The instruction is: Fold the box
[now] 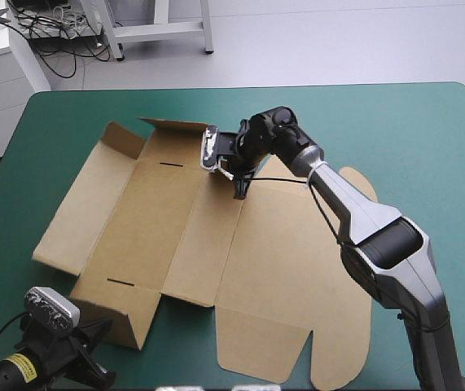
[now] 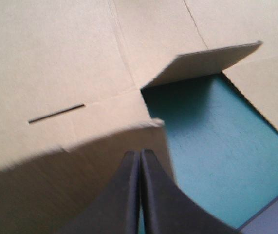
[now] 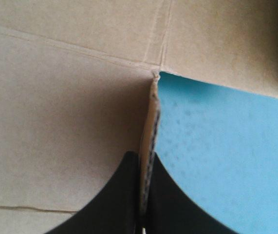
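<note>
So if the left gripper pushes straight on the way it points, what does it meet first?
The box: its raised near flap stands directly ahead of the left gripper, whose jaws are shut. Depth is unclear, but the flap looks very close.

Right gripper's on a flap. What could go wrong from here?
1. The right gripper is shut on just the thin edge of a raised flap, near the crease; it could slip or tear it.
2. The box lies loose on the teal-green cover; a pull may drag the whole sheet.
3. The left gripper, shut, sits close by the near flap and might knock it.
</note>
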Robot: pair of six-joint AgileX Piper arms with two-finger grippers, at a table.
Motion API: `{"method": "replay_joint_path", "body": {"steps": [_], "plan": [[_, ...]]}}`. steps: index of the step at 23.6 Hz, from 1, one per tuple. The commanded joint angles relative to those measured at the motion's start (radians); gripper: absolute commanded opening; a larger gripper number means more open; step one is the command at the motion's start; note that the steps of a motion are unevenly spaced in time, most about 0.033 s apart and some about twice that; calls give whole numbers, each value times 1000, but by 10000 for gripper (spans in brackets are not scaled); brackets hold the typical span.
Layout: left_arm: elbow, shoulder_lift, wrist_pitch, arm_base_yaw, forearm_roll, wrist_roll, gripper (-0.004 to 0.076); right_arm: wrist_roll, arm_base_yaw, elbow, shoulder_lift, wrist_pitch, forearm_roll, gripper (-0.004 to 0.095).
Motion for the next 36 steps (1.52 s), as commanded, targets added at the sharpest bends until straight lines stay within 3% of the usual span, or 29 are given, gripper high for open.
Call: {"method": "replay_joint_path", "body": {"steps": [1,7,12,13,18,19,26,28,32,34,36], "plan": [[-27,11,-45,1,-22,-10,-10,-58,38,-36,-48,-67,-1,-19],[-27,11,-45,1,-22,-10,-10,-56,48,-36,-18,-55,18,-19],[-27,11,-45,1,-22,-10,-10,-23,48,-36,-14,-124,23,15],[-27,11,-45,1,-22,-10,-10,-7,48,-36,-17,-131,23,50],[-27,11,-45,1,-22,-10,-10,46,46,-36,-26,-201,-1,532],[-27,11,-45,1,-22,-10,-10,45,44,-36,-35,-202,1,564],[-27,11,-45,1,-22,-10,-10,72,-69,-34,-205,-188,1,535],[-27,11,-45,1,-21,-10,-10,232,-135,-34,-289,-152,-22,535],[-27,11,-45,1,-21,-10,-10,524,-268,-34,-397,-51,-212,519],[-27,11,-45,1,-21,-10,-10,584,-332,-34,-433,-6,-234,452],[-27,11,-45,1,-21,-10,-10,622,-407,-18,-475,7,-209,325]]}}
